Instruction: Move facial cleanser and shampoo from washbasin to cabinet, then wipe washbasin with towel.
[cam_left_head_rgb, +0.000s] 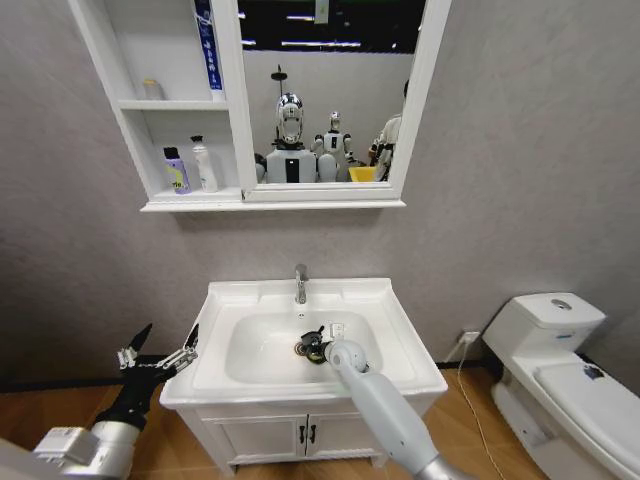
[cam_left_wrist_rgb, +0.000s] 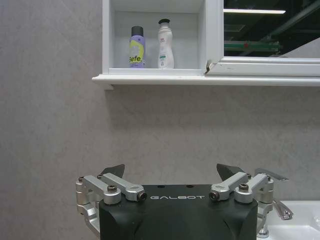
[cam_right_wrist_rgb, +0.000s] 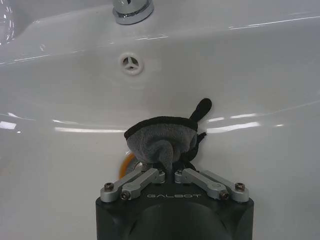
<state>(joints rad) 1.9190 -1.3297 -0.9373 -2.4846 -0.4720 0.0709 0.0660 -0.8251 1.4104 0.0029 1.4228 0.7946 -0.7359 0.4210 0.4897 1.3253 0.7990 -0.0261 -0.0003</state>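
The washbasin (cam_left_head_rgb: 395, 335) stands in the middle of the head view with its chrome tap (cam_left_head_rgb: 300, 284). Down in its bowl (cam_right_wrist_rgb: 240, 75), my right gripper (cam_left_head_rgb: 316, 347) (cam_right_wrist_rgb: 170, 171) is shut on the dark grey towel (cam_right_wrist_rgb: 159, 141), which is bunched against the bottom by the drain. My left gripper (cam_left_head_rgb: 160, 353) (cam_left_wrist_rgb: 171, 172) hangs open and holds nothing, left of the washbasin. On the cabinet's (cam_left_head_rgb: 150, 104) lowest shelf (cam_left_wrist_rgb: 150, 77) stand a purple bottle (cam_left_head_rgb: 176, 170) (cam_left_wrist_rgb: 136, 47) and a white bottle (cam_left_head_rgb: 205, 165) (cam_left_wrist_rgb: 165, 37). Which is the facial cleanser and which the shampoo I cannot tell.
A mirror (cam_left_head_rgb: 330, 90) adjoins the cabinet. A white toilet (cam_left_head_rgb: 560, 370) stands at the right, with a wall socket and cable (cam_left_head_rgb: 468, 337) beside it. The vanity doors (cam_left_head_rgb: 300, 435) are below the basin. An overflow hole (cam_right_wrist_rgb: 132, 63) sits under the tap base (cam_right_wrist_rgb: 132, 10).
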